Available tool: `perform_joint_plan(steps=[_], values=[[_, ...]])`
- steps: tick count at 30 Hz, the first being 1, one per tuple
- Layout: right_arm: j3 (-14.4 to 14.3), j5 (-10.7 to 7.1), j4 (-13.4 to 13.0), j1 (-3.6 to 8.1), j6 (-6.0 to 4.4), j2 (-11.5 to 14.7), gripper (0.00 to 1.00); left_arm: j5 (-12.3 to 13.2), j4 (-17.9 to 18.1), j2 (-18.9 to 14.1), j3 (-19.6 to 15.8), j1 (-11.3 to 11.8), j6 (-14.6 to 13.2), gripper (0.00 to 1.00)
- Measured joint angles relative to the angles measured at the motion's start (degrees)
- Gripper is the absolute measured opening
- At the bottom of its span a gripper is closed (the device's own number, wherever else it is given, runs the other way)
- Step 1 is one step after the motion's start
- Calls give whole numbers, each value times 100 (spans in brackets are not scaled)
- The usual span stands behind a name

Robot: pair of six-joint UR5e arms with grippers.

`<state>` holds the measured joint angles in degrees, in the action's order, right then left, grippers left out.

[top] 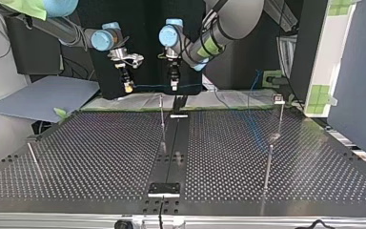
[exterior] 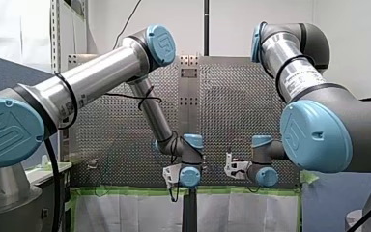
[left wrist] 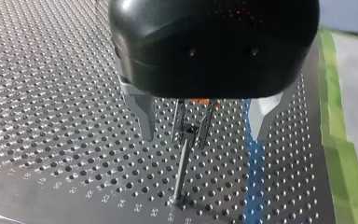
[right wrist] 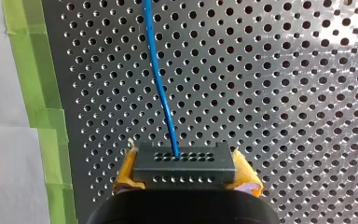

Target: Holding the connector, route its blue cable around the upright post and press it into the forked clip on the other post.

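The connector (right wrist: 184, 167) sits crosswise in my right gripper (right wrist: 186, 176), pinched at its two ends by the yellow pads (right wrist: 127, 170), so that its holed face points ahead; that hold leaves the blue cable (right wrist: 161, 84) free to leave the face and run straight out ahead of the fingers, above the perforated table (right wrist: 284, 93); a strip of green tape (right wrist: 51, 135) borders the table to one side of the gripper.

In the top view the cable runs roughly level from that gripper toward my left gripper (left wrist: 203, 133); this looks meant to keep it taut and off the table while it is routed.

My left gripper's metal fingers (left wrist: 142, 116) are spread, with nothing pinched between them; the forked clip (left wrist: 192, 123) on its thin post (left wrist: 182, 163) stands directly under the gap, so the arm seems stationed over the target; a blue streak of cable passes just beside one finger, though I cannot tell whether they touch.

By my judgement the cable is not yet seated in the fork; the pressing remains.
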<state>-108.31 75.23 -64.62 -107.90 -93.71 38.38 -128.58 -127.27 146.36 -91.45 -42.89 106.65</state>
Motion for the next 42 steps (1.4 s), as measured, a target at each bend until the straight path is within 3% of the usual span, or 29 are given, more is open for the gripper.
perform_joint_plan(steps=[5, 13, 31, 42], values=[[-1, -2, 1, 1, 0, 0, 0, 66, 92, 0, 2, -3, -218, 100], [2, 0, 8, 1, 4, 0, 0, 449, 0, 0, 0, 6, -602, 100], [1, -7, 3, 1, 17, -2, 0, 1252, -715, -1, -2, 68, -549, 100], [1, 0, -6, 1, 18, 0, 0, 1266, -586, 9, 66, 137, -482, 100]])
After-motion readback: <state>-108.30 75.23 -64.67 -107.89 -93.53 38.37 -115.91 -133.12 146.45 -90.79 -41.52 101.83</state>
